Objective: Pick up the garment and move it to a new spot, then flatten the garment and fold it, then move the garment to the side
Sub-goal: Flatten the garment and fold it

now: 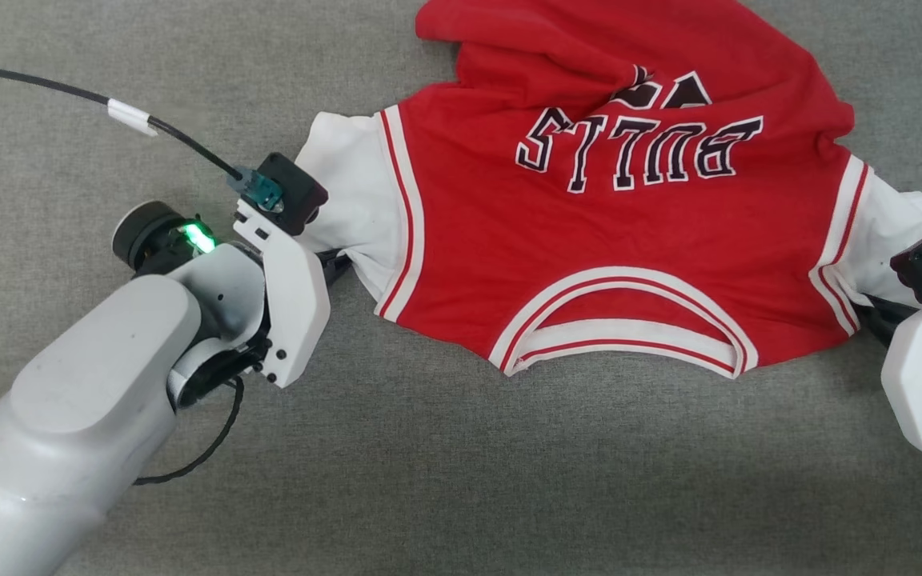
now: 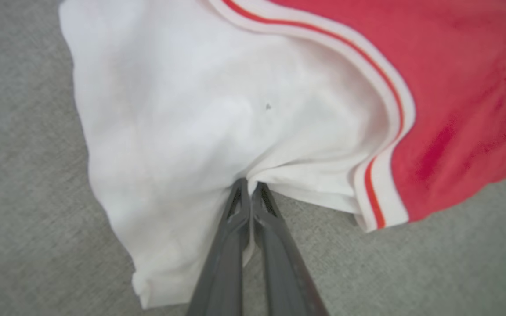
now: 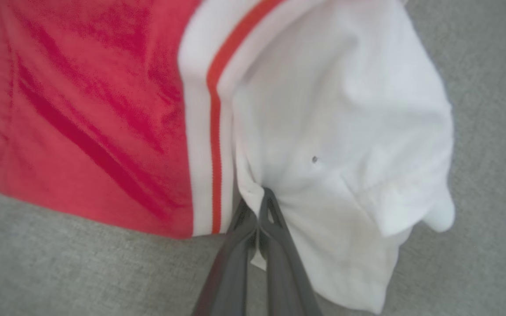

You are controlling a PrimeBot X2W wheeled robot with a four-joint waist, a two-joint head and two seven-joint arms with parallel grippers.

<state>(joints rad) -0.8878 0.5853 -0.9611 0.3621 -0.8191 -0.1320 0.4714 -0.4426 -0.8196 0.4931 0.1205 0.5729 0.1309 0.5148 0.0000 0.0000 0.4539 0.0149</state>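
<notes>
Garment (image 1: 613,264): soft red jersey knit with white short sleeves, white-and-red striped armhole seams and a curved striped neckline. It lies front up on the worktop (image 1: 461,480) with the neckline toward the robot, so the white-and-black block lettering reads upside down in the head view. The chest panel is mostly flat. The far end is bunched into thick folds at the top of the head view. The right wrist view shows diagonal creases in the red cloth near the shoulder.

Worktop: grey, matte, felt-like weave, flat.

Left gripper (image 2: 249,184): jaws almost together, pinching a gathered pleat at the near edge of the white sleeve. The cloth puckers outward from the tips. The fingers (image 2: 222,263) are long, slim, dark grey and tapering. In the head view this gripper sits at the sleeve on the left side, with its tips showing just past the white housing.

Right gripper (image 3: 262,193): jaws closed tight on the other white sleeve, just beside the striped armhole seam, with the same pucker. A sliver of white cloth shows between the fingers lower down.

Can't tell whether either sleeve is lifted off the worktop or just pinched where it lies.

A thin black cable (image 1: 29,80) with a white tape (image 1: 131,117) wrap runs across the worktop to the left wrist. A green light (image 1: 198,237) is lit there.
</notes>
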